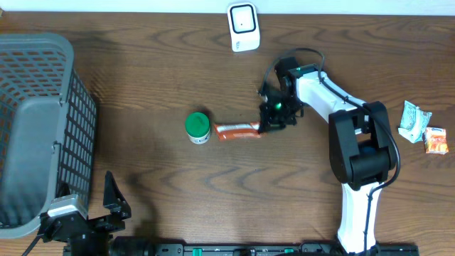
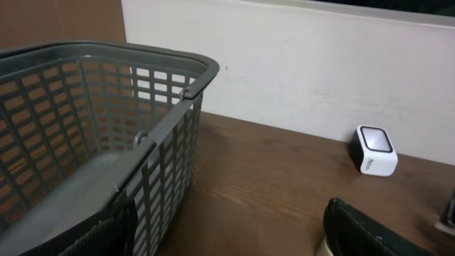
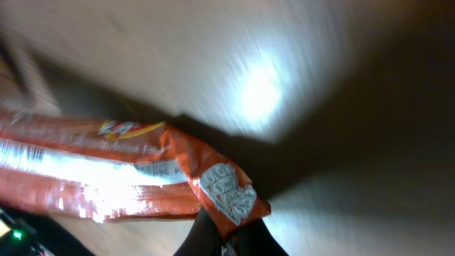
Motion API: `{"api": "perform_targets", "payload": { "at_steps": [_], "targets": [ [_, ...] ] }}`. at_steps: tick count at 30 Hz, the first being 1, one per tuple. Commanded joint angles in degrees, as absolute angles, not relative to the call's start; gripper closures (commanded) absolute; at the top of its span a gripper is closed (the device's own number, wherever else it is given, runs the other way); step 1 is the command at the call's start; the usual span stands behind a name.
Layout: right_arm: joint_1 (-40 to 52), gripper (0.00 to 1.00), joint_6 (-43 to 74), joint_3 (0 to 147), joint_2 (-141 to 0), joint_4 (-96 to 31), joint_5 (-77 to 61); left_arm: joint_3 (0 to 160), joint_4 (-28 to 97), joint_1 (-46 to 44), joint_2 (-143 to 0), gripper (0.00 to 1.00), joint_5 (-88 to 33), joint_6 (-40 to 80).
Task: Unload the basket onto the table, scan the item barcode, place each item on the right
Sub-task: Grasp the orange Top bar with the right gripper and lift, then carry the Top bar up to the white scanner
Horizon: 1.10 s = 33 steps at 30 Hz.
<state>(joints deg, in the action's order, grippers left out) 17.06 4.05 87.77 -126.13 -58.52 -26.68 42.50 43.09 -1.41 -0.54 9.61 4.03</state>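
Dark wood table (image 1: 213,192), white wall (image 2: 298,71) at the far side, orange packet (image 1: 238,131) pinched mid-table.
The right gripper (image 1: 271,122) is clamped tight on the packet's right end, and the wrapper lies flat, its left end beside a green-lidded jar (image 1: 197,127). The scanner (image 1: 244,27) sits far, the basket (image 1: 35,44) left. Near it the left gripper (image 2: 234,238) gapes wide, holding nothing.

On my left, a grey mesh basket (image 1: 75,135) stands at the edge of the wooden counter (image 1: 178,185). A green-lidded jar (image 1: 197,127) sits upright mid-counter. Far to my right, a pale green packet (image 1: 413,121) and a small orange packet (image 1: 435,140) lie side by side.
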Motion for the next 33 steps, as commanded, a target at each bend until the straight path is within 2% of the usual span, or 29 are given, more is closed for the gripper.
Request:
{"api": "perform_targets", "payload": {
  "at_steps": [1,6,15,22,27,31,33],
  "targets": [
    [18.8,0.99,8.3,84.7,-125.2,-61.8,-5.2,42.4,42.9,-1.7,-0.2,0.16,10.1,3.1],
    [23.4,0.99,6.4,84.7,-113.8,-60.9,3.7,42.4,42.9,-1.7,-0.2,0.16,10.1,3.1],
    [28.3,0.99,-3.0,84.7,-94.8,-58.3,0.8,42.4,42.8,-1.7,-0.2,0.16,10.1,3.1],
    [28.4,0.99,-10.2,84.7,-87.7,-59.0,-3.4,42.4,42.8,-1.7,-0.2,0.16,10.1,3.1],
    [28.4,0.99,-11.3,84.7,-86.5,-58.5,-3.0,42.4,42.9,-1.7,-0.2,0.16,10.1,3.1],
    [28.4,0.99,-12.5,84.7,-87.4,-52.1,8.0,42.4,42.9,-1.7,-0.2,0.16,10.1,3.1],
    [28.3,0.99,-12.6,84.7,-88.0,-43.5,14.9,42.4,42.8,-1.7,-0.2,0.16,10.1,3.1]
  ]
}}
